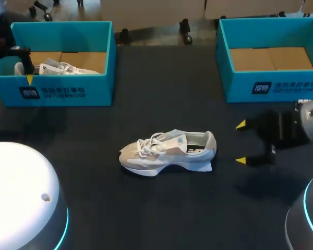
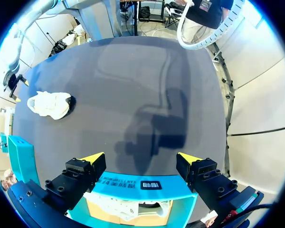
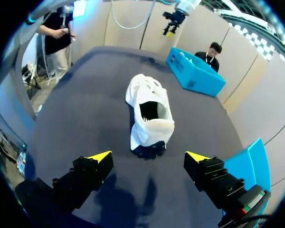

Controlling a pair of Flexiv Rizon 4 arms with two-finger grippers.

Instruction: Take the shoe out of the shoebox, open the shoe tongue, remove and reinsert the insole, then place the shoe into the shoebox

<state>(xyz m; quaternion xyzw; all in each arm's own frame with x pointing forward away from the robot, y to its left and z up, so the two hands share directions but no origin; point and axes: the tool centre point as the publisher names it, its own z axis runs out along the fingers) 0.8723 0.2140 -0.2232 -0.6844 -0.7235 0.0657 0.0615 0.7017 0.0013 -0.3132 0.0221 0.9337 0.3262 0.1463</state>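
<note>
- Head view: a white shoe [image 1: 167, 152] is seen standing on its sole near the middle of the dark table [image 1: 156, 208], outside both boxes, with its toe towards the left side and its heel towards the right tool [image 1: 241, 142].
- The laces are seen over the front of the shoe, and its mouth is turned upward.
- The right tool is held open, level with the shoe's heel and apart from it; nothing is gripped between its yellow tips.
- The left tool [image 1: 11, 80] is held at the near left corner of the left box [image 1: 101, 62], its tips spread and closed on nothing.
- A second shoe [image 1: 62, 67], also white, is seen lying inside the left box on the cardboard floor.
- The right box [image 1: 221, 57] is set at the far right of the table, well apart from the shoe; its cardboard floor is shown.
- Left wrist view: the left tool [image 2: 141, 159] is seen wide open above the left box [image 2: 147, 185], with the second shoe [image 2: 123, 205] under it in the box.
- The shoe [image 2: 50, 104] is seen well ahead on the table, with the right tool [image 2: 12, 83] just beyond it.
- Right wrist view: the right tool [image 3: 148, 156] is seen open, with the shoe [image 3: 149, 114] just ahead of its tips, heel nearest and dark mouth in sight.
- Neither tip touches the shoe.
- The left box [image 3: 194, 73] and the left tool [image 3: 173, 21] are seen beyond the shoe, and a corner of the right box [image 3: 254, 161] lies beside the right tool.
</note>
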